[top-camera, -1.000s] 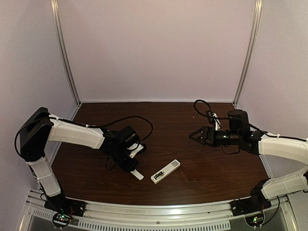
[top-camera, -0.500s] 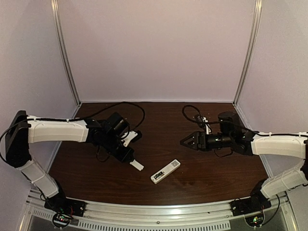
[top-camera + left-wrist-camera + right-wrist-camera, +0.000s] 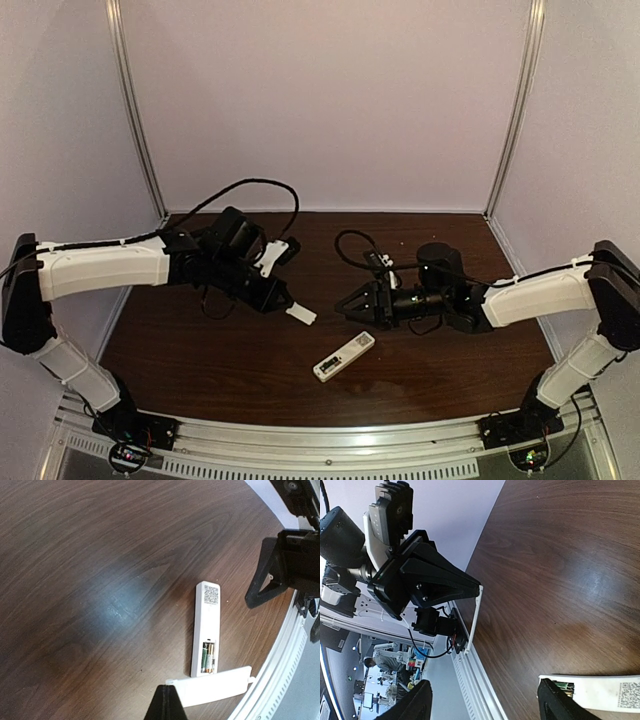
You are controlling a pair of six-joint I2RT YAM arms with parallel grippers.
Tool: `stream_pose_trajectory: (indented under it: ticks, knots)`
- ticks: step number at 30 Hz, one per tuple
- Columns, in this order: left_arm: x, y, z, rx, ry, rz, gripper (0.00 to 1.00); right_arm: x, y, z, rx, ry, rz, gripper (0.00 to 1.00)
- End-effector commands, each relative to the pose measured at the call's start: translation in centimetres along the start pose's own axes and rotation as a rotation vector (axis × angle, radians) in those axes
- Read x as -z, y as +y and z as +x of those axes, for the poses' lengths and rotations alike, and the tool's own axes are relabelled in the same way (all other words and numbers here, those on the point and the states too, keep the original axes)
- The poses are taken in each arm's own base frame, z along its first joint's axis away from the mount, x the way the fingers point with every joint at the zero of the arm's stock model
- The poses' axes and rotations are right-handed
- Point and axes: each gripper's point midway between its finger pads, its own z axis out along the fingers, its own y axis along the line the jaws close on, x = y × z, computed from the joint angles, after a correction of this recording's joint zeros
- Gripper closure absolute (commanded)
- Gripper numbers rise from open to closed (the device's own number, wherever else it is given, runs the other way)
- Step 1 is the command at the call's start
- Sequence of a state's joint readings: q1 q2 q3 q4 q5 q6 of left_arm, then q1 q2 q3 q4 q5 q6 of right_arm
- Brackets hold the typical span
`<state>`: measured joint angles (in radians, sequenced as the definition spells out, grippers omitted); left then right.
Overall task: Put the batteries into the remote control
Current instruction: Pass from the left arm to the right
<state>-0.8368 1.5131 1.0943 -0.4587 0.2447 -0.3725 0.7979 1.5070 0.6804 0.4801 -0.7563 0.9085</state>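
left wrist: qr label [image 3: 211, 594] on remote [image 3: 206, 630], left jaws tight on cover [image 3: 215, 685], right jaws wide

**Right wrist view.** The remote control [image 3: 600, 692] is cut by the right edge, but most of it shows. Its near end sits partly behind a finger of the right hand [image 3: 484, 690]. Both of that hand's fingers run off the bottom edge. The cover piece [image 3: 475, 617] appears edge-on, its faces unseen.

**Left wrist view.** The left hand [image 3: 166, 700] shows only as a dark tip cut by the bottom edge, and it covers part of the cover piece. The remote control's button face lies against the counter [image 3: 100, 580], unseen.

**Top view.** The batteries [image 3: 207, 657], plain from the left wrist, are just a small dark patch from above.
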Motion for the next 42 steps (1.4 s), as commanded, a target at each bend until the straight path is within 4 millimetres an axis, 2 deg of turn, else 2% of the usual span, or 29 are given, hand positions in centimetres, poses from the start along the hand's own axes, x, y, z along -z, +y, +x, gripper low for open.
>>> stream_pose_trajectory:
  ticks: [1, 7, 14, 25, 28, 32, 33, 36, 38, 39, 40, 42]
  knots:
    - [-0.3, -1.3, -1.9, 0.005, -0.061, 0.051, 1.0, -1.7, 2.7, -1.5, -0.027, -0.042, -0.103, 0.29]
    - [-0.7, -2.1, -2.2, -0.001, -0.07, 0.075, 1.0, -3.5, 2.8, -1.3, -0.057, -0.029, -0.124, 0.36]
    - [-0.9, -2.2, -2.4, 0.004, -0.072, 0.077, 1.0, -4.8, 2.8, -1.5, -0.064, -0.017, -0.124, 0.51]
    - [-1.4, -2.0, -2.5, 0.027, -0.069, 0.067, 1.0, -6.0, 1.2, -0.6, -0.093, 0.006, -0.061, 0.7]
    - [-1.2, -2.1, -2.6, 0.023, -0.073, 0.069, 1.0, -6.0, 0.9, -0.7, -0.095, 0.004, -0.049, 0.78]
    - [-0.4, -2.8, -3.3, -0.015, -0.104, 0.095, 1.0, -5.9, 0.4, -0.5, -0.103, 0.003, -0.026, 0.95]
    - [-0.1, -3.0, -3.5, -0.03, -0.113, 0.099, 0.96, -5.8, 0.4, -0.4, -0.104, 0.003, -0.024, 0.98]
    - [1.7, -3.1, -4.5, -0.082, -0.162, 0.076, 0.54, -5.4, 0.4, -0.3, -0.106, 0.004, -0.025, 1.0]
    - [3.4, -3.0, -5.1, -0.127, -0.213, 0.049, 0.21, -4.9, 0.4, -0.2, -0.105, 0.006, -0.016, 1.0]
    - [4.2, -3.0, -5.3, -0.161, -0.238, 0.037, 0.12, -4.7, 0.3, -0.2, -0.104, 0.005, -0.008, 1.0]
    - [5.1, -3.2, -5.4, -0.21, -0.26, 0.03, 0.09, -4.4, 0.2, -0.2, -0.103, 0.005, -0.001, 1.0]
    - [6.1, -2.8, -5.0, -0.291, -0.297, -0.007, 0.08, -3.8, 0.2, -0.2, -0.097, 0.005, 0.007, 1.0]
